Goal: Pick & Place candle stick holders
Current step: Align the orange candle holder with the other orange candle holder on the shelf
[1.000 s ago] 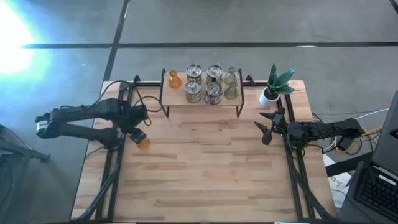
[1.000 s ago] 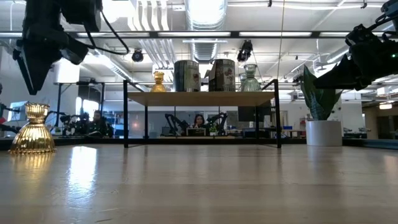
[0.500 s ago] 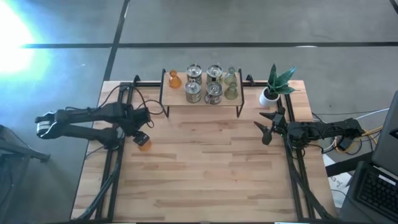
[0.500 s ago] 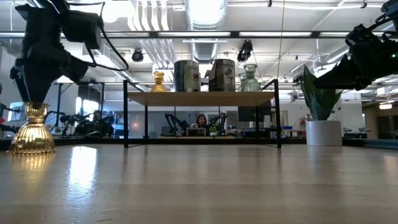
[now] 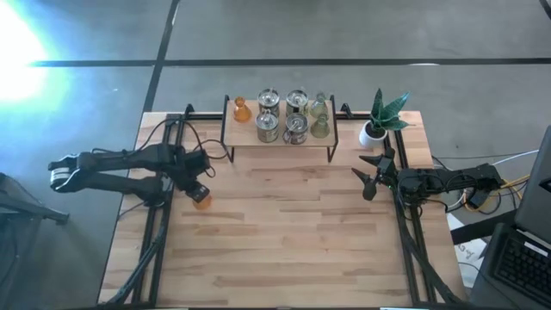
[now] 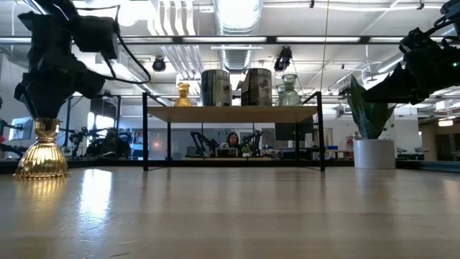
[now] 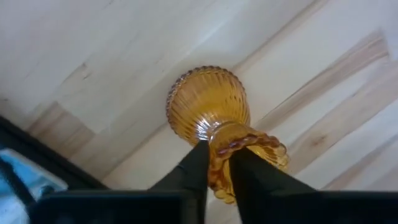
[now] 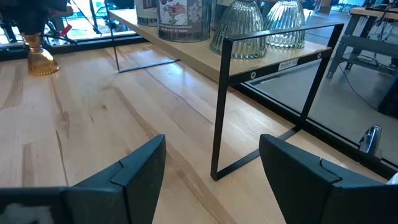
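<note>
An orange ribbed candle stick holder point(image 5: 201, 200) point(image 6: 42, 155) stands upright on its wide base at the table's left side. My left gripper point(image 5: 196, 191) point(image 6: 44, 116) comes down on its top and is shut on it. Several more candle stick holders, one orange point(image 5: 242, 110) and some pale green point(image 5: 319, 127), and some silvery cans stand on a low wooden shelf point(image 5: 280, 139) at the table's far edge. My right gripper point(image 5: 372, 172) point(image 8: 211, 180) waits open at the table's right side, pointing toward the shelf, with nothing between its fingers. My left gripper pinches the holder's scalloped top rim point(image 7: 219, 169) between its two fingers point(image 7: 196, 167), at one side of the rim. The fingers come from above, pointing steeply down. The holder stands upright with its ribbed base point(image 7: 208, 99) on the table.
A green plant in a white pot point(image 5: 379, 120) stands right of the shelf. The shelf's black metal legs point(image 8: 221, 106) rise in front of my right gripper. Black frame rails point(image 5: 155, 241) run along the table's left and right sides. Bare wood point(image 5: 284, 232) spreads across the middle.
My left gripper has come down onto the orange holder, its fingers going from open above it to shut on the top rim. The holder stays standing on the table.
</note>
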